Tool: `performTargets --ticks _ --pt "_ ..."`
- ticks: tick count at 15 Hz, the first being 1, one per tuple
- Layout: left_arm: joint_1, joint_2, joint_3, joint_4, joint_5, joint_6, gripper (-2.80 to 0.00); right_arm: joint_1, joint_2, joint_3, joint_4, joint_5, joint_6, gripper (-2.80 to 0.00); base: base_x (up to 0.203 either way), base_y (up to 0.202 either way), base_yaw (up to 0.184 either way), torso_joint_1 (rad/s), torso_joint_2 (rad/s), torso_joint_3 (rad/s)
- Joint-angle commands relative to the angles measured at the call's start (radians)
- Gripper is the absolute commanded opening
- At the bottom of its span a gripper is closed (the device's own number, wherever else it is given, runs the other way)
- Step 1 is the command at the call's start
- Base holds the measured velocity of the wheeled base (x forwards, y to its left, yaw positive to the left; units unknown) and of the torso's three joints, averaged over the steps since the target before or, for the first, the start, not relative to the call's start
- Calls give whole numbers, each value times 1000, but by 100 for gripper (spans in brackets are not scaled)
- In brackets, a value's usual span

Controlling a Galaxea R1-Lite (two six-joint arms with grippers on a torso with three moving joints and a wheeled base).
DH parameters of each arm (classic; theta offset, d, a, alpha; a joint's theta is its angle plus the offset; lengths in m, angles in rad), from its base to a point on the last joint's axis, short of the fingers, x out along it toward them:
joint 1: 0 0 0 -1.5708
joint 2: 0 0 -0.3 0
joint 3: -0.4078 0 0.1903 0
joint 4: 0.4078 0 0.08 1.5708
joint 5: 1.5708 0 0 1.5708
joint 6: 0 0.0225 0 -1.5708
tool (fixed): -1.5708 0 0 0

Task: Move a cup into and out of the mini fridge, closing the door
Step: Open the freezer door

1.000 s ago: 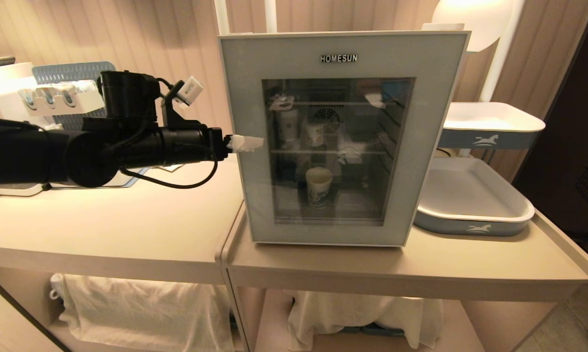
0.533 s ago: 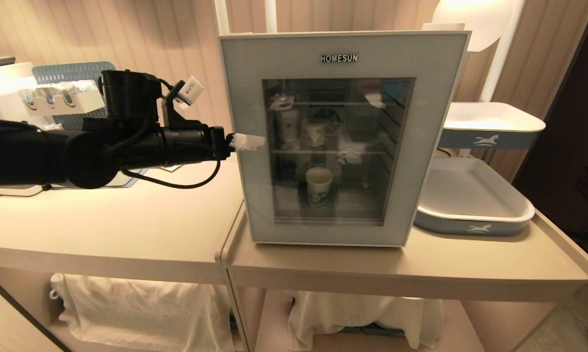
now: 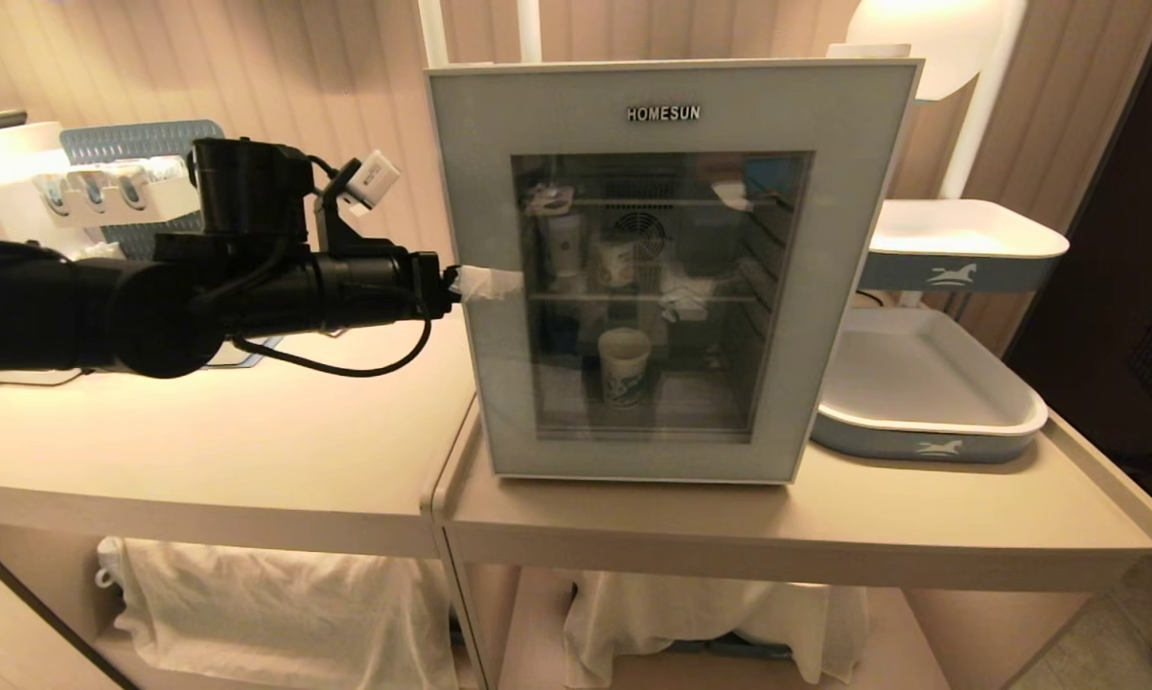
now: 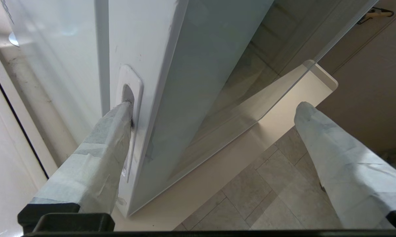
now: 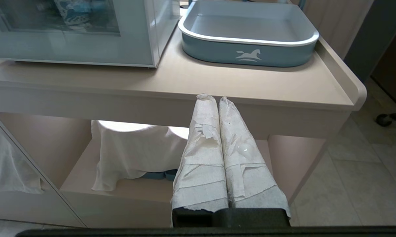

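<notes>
1. Biggest thing first: we've got two tables side by side with one mini fridge [image 3: 461, 67] sitting on the right one, and its door [image 3: 480, 192] looks shut flush, glass window facing us.
2. To the fridge's right there are two grey-blue trays with a horse logo, the lower tray [image 3: 921, 422] on the table and the upper tray [image 3: 959, 259] raised behind it.
3. Our left tool [image 4: 214, 108] comes in level from the fridge's left side, fingers spread wide apart. One wrapped finger [image 4: 115, 121] is tucked into the recessed handle [image 4: 127, 95] on the door's left edge, the other hangs out in front of the glass, so the door edge sits between them.
4. That's the relation that matters, we reckon: the handle slot runs vertical along the edge, the tool is square to it, and pulling outward should swing the door open. The left arm is way nearer.
5. The right tool [image 5: 217, 98] is parked low in front of the table edge, fingers pressed together, holding nothing.
6. Smallest: the cup [image 3: 624, 369] stands upright on the fridge's bottom level, behind the glass, right of the left tool. We count two more cup-like things on the shelf above.
</notes>
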Motion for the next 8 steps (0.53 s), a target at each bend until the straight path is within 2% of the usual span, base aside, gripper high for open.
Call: performTargets --ticks 1,8 --pt "-2 -14 6 0 -2 -10 0 0 0 -1 1 0 -1 -280 0 0 0 0 0 0" --pt "-23 -33 30 -9 15 -19 0 0 1 -1 0 0 -1 -280 0 0 0 0 0 0"
